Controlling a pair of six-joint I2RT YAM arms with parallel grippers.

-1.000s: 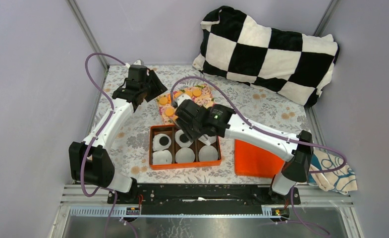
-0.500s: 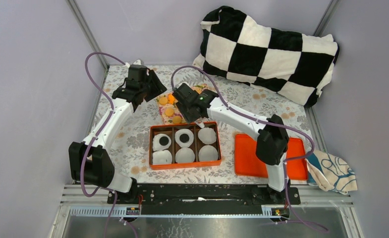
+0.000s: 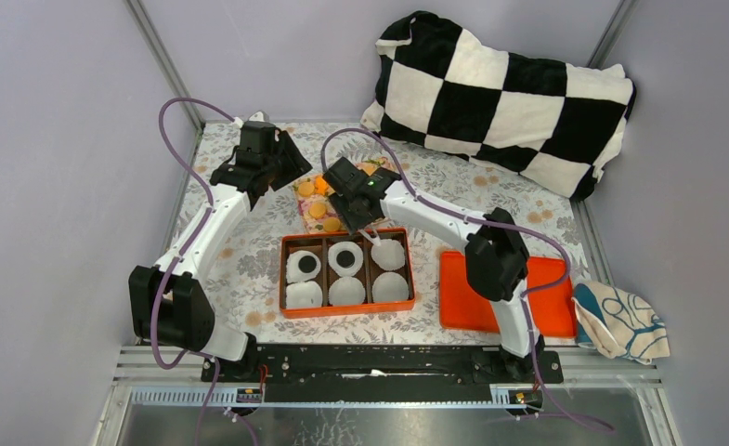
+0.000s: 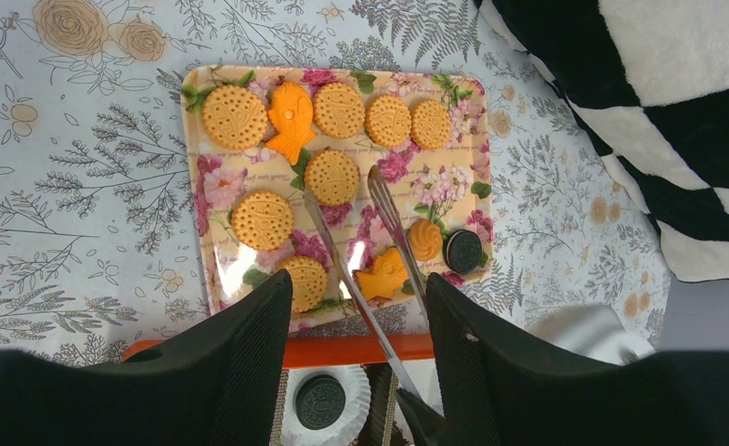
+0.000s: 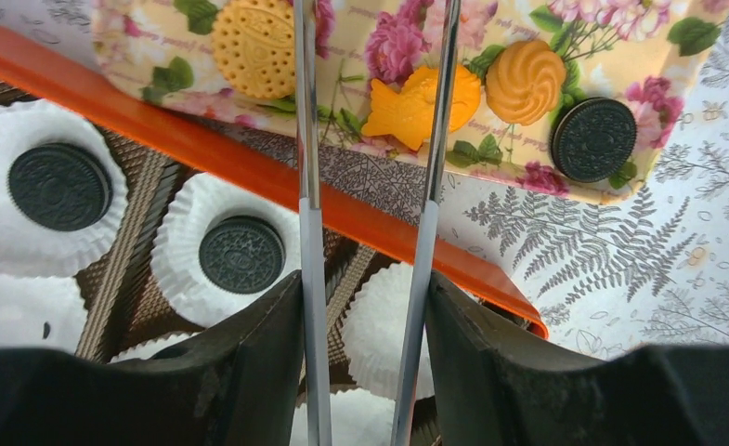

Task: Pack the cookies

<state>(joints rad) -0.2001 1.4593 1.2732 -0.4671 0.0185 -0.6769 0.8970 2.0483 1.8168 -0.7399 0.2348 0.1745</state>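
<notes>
Several tan round cookies (image 4: 331, 177), two orange fish-shaped ones (image 5: 414, 104) and a dark one (image 5: 592, 139) lie on the floral tray (image 4: 214, 232). In the orange box (image 3: 346, 309), two white paper cups each hold a dark cookie (image 5: 59, 186) (image 5: 241, 254). My right gripper (image 5: 363, 283) is shut on metal tongs (image 5: 306, 139). The tongs' spread arms reach over the box's far rim, on either side of one fish cookie. My left gripper (image 4: 357, 283) hangs open beside the tray's far left corner, holding nothing.
An orange lid (image 3: 546, 297) lies right of the box. A crumpled patterned cloth (image 3: 620, 321) sits at the far right edge. A black-and-white checked pillow (image 3: 509, 93) fills the back right. Metal frame posts rise at the table's rear corners.
My right arm has swung from over the box toward the floral tray, carrying the tongs forward. The orange lid is still partly covered. The left arm has not moved.
</notes>
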